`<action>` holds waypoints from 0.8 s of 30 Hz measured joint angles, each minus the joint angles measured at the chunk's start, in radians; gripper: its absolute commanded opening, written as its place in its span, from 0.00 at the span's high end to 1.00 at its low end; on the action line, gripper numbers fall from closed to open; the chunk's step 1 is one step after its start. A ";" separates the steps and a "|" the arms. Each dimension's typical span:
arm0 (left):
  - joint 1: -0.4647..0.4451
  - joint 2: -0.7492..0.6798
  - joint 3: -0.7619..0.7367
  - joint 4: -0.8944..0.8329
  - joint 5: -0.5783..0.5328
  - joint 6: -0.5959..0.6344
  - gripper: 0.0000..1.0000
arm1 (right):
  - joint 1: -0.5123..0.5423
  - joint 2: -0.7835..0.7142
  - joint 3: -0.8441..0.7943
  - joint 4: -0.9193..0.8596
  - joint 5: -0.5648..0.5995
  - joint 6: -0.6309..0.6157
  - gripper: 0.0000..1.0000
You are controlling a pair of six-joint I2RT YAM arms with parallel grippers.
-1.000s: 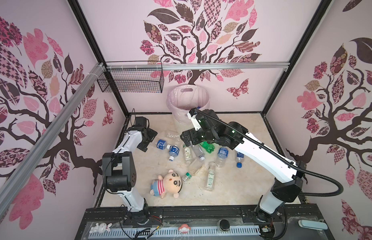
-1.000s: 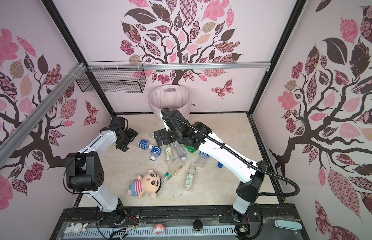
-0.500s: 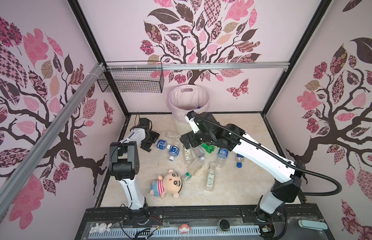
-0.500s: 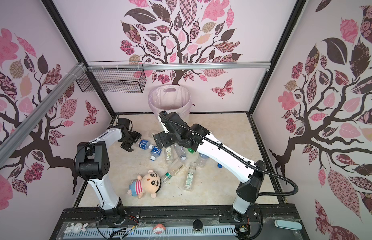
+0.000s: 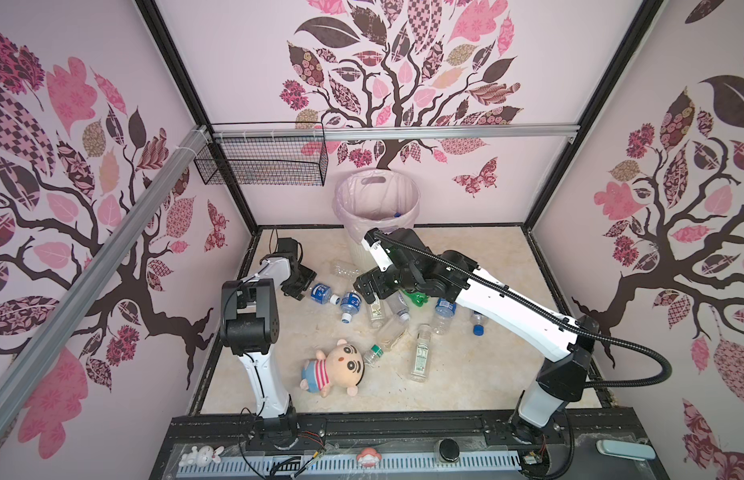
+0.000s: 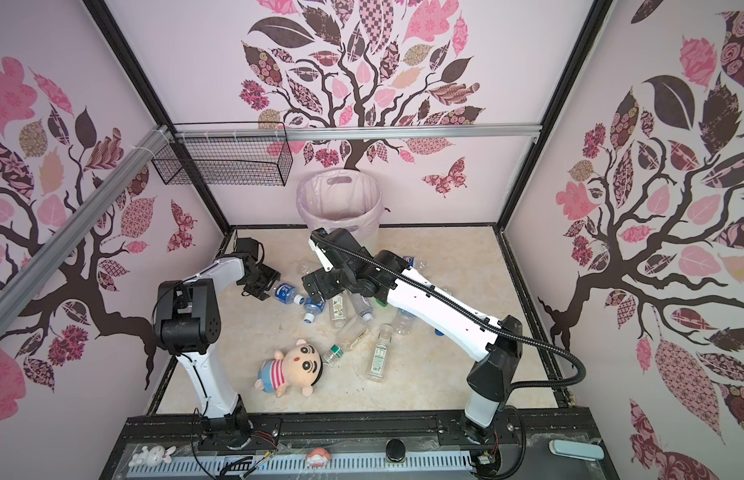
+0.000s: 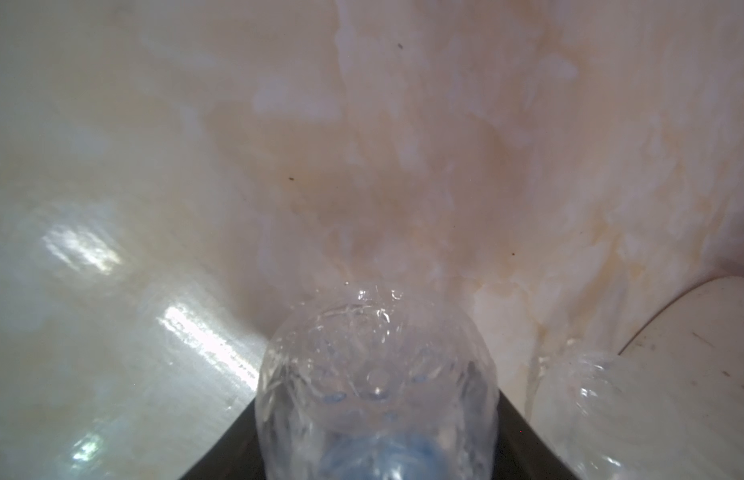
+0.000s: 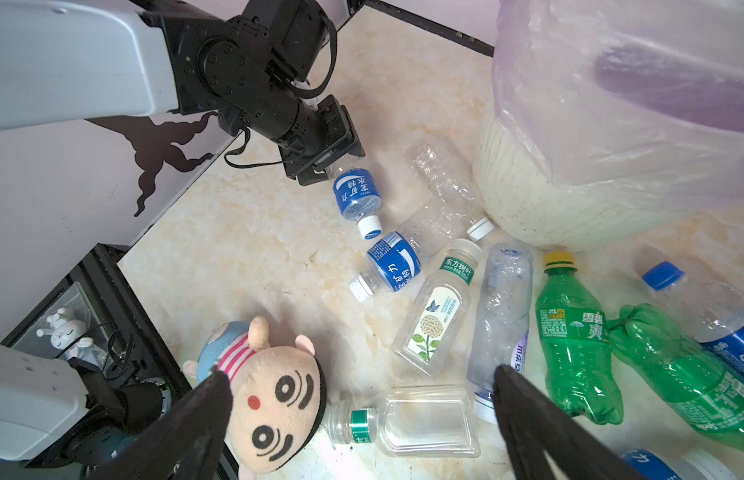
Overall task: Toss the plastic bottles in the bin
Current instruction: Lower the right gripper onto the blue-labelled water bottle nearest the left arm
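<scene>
Several plastic bottles (image 5: 397, 309) lie loose on the marble floor in front of the bin (image 5: 349, 226), which is cream and lined with a pink bag. My left gripper (image 5: 299, 286) is low on the floor, closing on the base of a blue-labelled bottle (image 8: 356, 193). In the left wrist view that bottle (image 7: 376, 374) fills the gap between the dark fingers. Above the pile hovers my right gripper (image 8: 358, 380), open and holding nothing, over a clear flat bottle (image 8: 420, 419). Two green bottles (image 8: 570, 332) lie beside it.
A plush doll (image 5: 337, 368) in a striped shirt lies near the front, touching a bottle. A black wire basket (image 5: 262, 164) hangs on the back left rail. A blue cap (image 5: 397, 215) shows inside the bin. Walls close off three sides.
My left gripper has slid in over the blue-labelled bottle's base and its jaws are coming together on it. The right gripper has dropped slightly toward the pile, still open.
</scene>
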 measured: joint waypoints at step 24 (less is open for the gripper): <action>0.001 -0.165 -0.041 0.010 0.105 0.145 0.56 | 0.000 -0.053 -0.205 0.131 0.151 0.084 0.00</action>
